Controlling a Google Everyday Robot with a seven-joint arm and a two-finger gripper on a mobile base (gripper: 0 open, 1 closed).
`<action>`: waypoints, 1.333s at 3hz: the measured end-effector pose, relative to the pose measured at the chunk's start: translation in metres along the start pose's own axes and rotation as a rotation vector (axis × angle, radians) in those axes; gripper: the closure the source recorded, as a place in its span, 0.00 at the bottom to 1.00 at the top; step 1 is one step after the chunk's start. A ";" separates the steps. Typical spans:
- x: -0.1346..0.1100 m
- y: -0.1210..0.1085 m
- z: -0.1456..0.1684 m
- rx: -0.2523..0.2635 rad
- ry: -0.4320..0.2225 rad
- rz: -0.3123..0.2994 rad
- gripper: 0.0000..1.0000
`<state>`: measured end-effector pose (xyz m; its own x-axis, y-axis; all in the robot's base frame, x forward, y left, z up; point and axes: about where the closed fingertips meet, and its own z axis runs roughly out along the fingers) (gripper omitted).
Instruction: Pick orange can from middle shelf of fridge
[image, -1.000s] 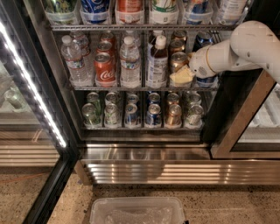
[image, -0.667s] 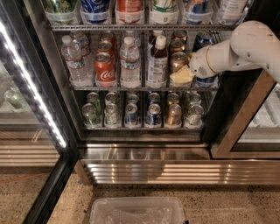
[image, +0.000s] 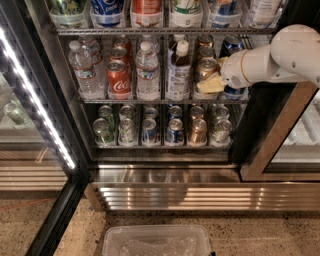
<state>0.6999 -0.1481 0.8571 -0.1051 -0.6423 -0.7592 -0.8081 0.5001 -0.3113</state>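
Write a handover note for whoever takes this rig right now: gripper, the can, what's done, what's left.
Gripper: reached into the fridge from the right, at the right end of the middle shelf, against the front orange can. It has a grip on the can.
Orange can: upright at the front of its row on the middle shelf, just right of the white-capped bottle.
Done: arm is at the can.
Left: lift the can over the front rail, draw it out without knocking the bottle.
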 end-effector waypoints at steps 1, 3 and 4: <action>-0.014 0.003 -0.014 0.042 -0.033 -0.027 1.00; -0.063 0.036 -0.122 0.220 -0.150 -0.050 1.00; -0.077 0.068 -0.206 0.262 -0.170 -0.007 1.00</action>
<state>0.5333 -0.1843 1.0126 0.0163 -0.5510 -0.8344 -0.6290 0.6430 -0.4369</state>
